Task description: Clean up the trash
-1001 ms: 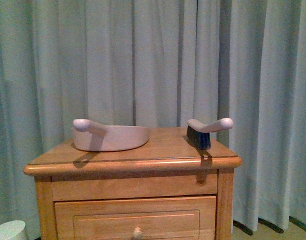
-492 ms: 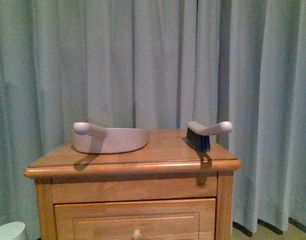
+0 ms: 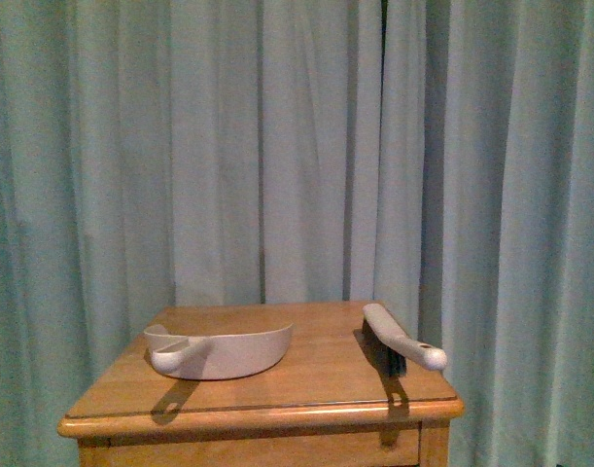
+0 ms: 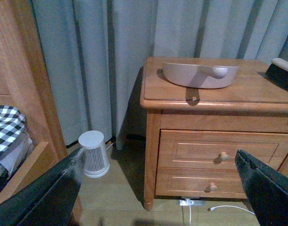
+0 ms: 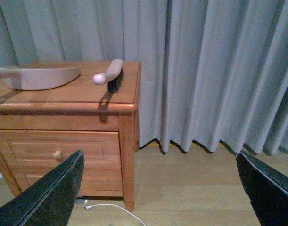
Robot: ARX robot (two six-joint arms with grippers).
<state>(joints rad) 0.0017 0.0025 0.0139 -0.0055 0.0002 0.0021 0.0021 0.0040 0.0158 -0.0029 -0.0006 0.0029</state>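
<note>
Down at the wrists first: left pincer (image 4: 159, 155) is spread wide, its black fingers (image 4: 54, 193) out at the edges of its own view, nothing between them. Right pincer (image 5: 159, 154), same story, gaping and holding nothing. Both hang low, well short of the cabinet, one looking at it from each side.

Now, the trash: no white wad shows in any view. It may sit inside the dustpan (image 3: 219, 350) behind its wall, or somewhere out of frame; I cannot tell.

That's the first risk, I'd say: going in with no target and closing on the wrong thing. Second one: the brush (image 3: 401, 341) lies near the right front corner of the tabletop (image 3: 306, 394), handle aimed at the edge, so a careless sweep of the right arm could knock it to the floor (image 5: 191, 188). The dustpan's handle also points forward and could catch a finger coming in low.

Tabletop is smooth warm wood with a rounded lip, drawers (image 4: 219, 150) beneath. Pale curtain (image 3: 277, 146) hangs close behind and beside it. On the wooden floor by the left side stands a small white appliance (image 4: 93, 153), a cable (image 4: 219, 207) trails under the cabinet, and a bed (image 4: 7, 127) with checked cloth sits off to that side
</note>
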